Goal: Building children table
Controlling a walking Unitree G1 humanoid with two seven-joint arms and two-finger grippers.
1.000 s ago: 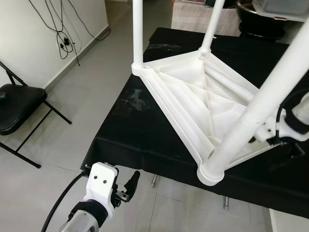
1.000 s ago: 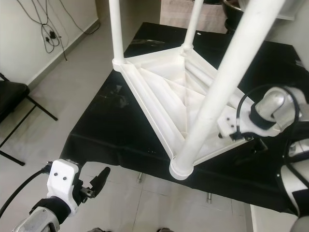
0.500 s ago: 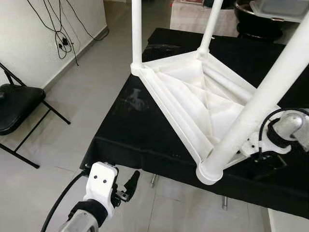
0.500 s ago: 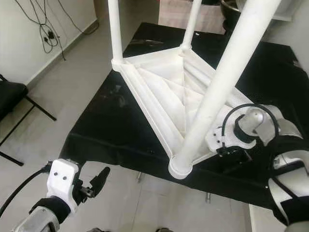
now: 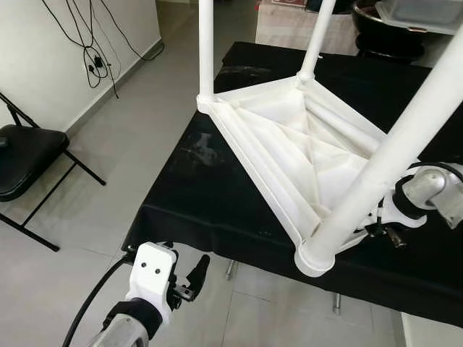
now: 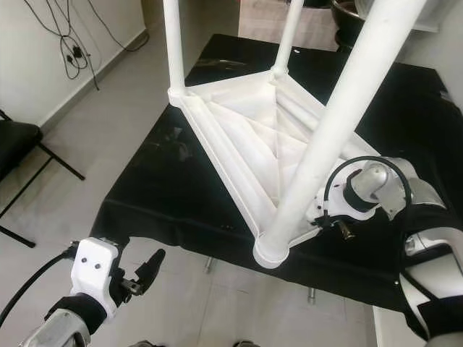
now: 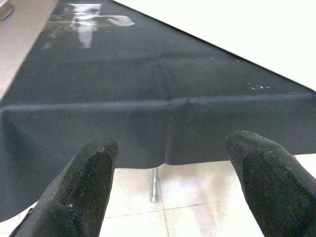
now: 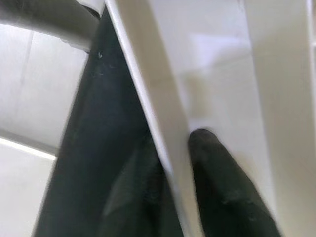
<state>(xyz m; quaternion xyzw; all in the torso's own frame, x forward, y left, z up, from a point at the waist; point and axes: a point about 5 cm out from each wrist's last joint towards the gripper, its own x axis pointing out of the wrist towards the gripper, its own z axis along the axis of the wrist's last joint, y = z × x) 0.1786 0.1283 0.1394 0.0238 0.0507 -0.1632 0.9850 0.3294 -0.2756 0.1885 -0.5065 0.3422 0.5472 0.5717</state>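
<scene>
A white children's table [image 5: 289, 144] lies upside down on a black-clothed table [image 5: 202, 195], with three white legs pointing up. The nearest leg [image 5: 394, 155] stands in the socket at the front corner [image 5: 315, 256]. Just right of that leg, my right gripper [image 6: 322, 217] holds the tabletop's edge. In the right wrist view the white rim [image 8: 148, 89] runs between its black fingers [image 8: 222, 197], which are shut on it. My left gripper [image 7: 168, 197] hangs open and empty below the cloth's front edge, above the floor.
A black folding chair [image 5: 22, 155] stands on the tiled floor at the left. Cables [image 5: 94, 58] hang down the white wall. A dark bowl and a container [image 5: 394, 25] sit beyond the far end of the black table.
My right wrist has shifted and turned at the tabletop's edge beside the front leg. The white table has barely moved. The left arm is where it was.
</scene>
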